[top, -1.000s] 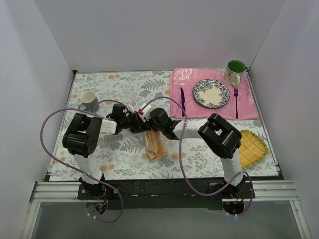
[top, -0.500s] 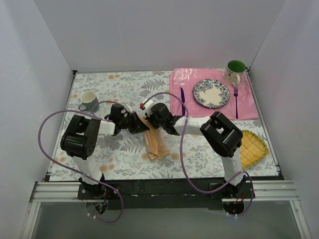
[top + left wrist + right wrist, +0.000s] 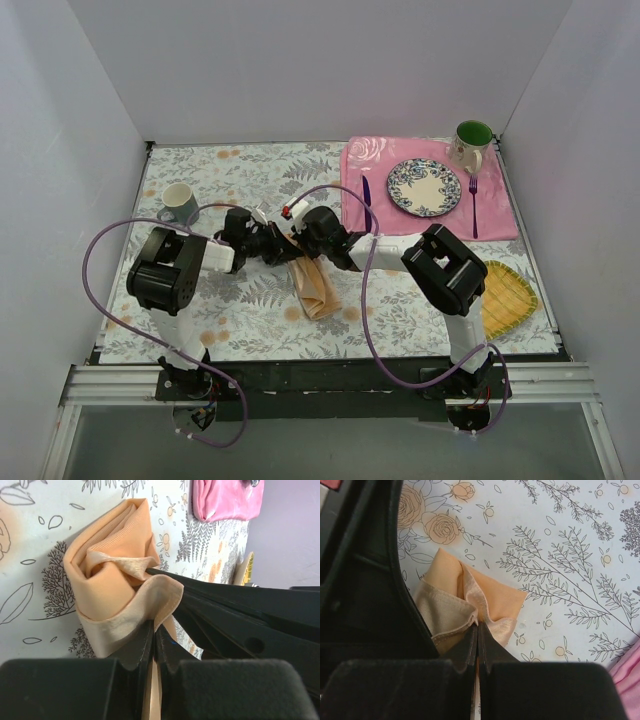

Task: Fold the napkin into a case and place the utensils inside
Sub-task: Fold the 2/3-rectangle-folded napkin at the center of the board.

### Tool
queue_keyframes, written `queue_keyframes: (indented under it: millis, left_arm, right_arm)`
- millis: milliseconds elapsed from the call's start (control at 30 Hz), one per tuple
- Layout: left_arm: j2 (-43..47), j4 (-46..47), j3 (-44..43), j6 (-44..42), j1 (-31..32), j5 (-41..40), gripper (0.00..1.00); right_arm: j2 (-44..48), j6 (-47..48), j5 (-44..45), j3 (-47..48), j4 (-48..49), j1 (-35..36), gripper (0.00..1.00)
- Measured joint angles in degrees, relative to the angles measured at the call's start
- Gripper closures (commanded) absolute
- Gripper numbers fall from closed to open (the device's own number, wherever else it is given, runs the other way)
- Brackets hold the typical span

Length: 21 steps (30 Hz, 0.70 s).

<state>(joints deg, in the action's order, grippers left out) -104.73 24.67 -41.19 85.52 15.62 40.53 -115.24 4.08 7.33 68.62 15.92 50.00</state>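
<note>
Pinching the napkin [image 3: 107,580], left claw [image 3: 152,640] and right claw [image 3: 477,635] both clamped tight on its raised folds

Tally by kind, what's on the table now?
Mugs: grey mug, green-lined white mug: 2
Plates: patterned round plate: 1
Utensils: purple knife, purple fork: 2
Mats: pink floral placemat, yellow woven mat: 2
Napkins: peach-orange cloth napkin: 1
Total: 8

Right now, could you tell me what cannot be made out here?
Top view: the left gripper and right gripper cover the far end of the folded peach-orange cloth napkin.
Left wrist view: the left gripper hides the napkin's near edge.
Top view: the slim purple fork's tines are too small.
</note>
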Motion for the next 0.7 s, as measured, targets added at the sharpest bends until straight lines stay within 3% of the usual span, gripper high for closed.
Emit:
queue_keyframes:
  millis: [700]
  left_arm:
    - [-7.4,-7.1,-8.3,-0.1,0.6,1.1,0.84]
  right_arm:
    - [0.0,-1.0,-0.2,2.3,-4.7,-2.0,0.95]
